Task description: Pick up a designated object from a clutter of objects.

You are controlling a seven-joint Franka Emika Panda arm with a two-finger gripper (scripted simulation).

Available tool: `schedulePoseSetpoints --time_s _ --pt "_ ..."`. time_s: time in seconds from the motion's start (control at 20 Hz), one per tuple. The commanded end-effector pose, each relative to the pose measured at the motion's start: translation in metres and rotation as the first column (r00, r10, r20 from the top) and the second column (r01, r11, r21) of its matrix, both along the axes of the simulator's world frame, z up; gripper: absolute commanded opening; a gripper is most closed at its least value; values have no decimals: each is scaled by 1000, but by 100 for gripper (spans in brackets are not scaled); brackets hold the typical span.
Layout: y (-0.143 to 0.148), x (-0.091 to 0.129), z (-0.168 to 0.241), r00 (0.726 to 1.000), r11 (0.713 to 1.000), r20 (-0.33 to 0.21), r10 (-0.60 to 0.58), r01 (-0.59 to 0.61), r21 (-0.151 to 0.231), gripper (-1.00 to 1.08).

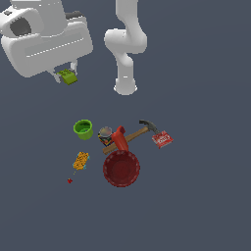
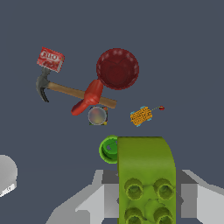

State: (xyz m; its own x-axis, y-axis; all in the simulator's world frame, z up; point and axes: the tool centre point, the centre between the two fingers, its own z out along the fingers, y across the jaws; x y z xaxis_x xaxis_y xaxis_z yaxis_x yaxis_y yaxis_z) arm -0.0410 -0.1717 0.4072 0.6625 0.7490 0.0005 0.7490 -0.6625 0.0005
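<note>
A: Brick (image 1: 68, 77): where?

B: Pinched in the gripper (image 1: 64, 73), high above the counter (image 1: 196, 196), well apart from the clutter. Green cup (image 1: 83, 129), hammer (image 1: 135, 133), red bowl (image 1: 121, 168) all lie below.

A: Handling?

B: Looks a rigid, light plastic block, studs showing in the wrist view. Smooth sides, likely slippery. Fingers clamp its opposite flat sides, probably the best hold; a studded face would seat badly.

A: Risk?

B: It might twist if held off-centre.
</note>
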Motion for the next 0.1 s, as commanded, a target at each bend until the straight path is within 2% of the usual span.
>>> schedulePoseSetpoints --time_s 0.0,0.05 --pt "-2 0 2 1000 1000 -1 1 -1 0 -100" --pt "-2 0 2 1000 1000 -1 1 -1 0 -100"
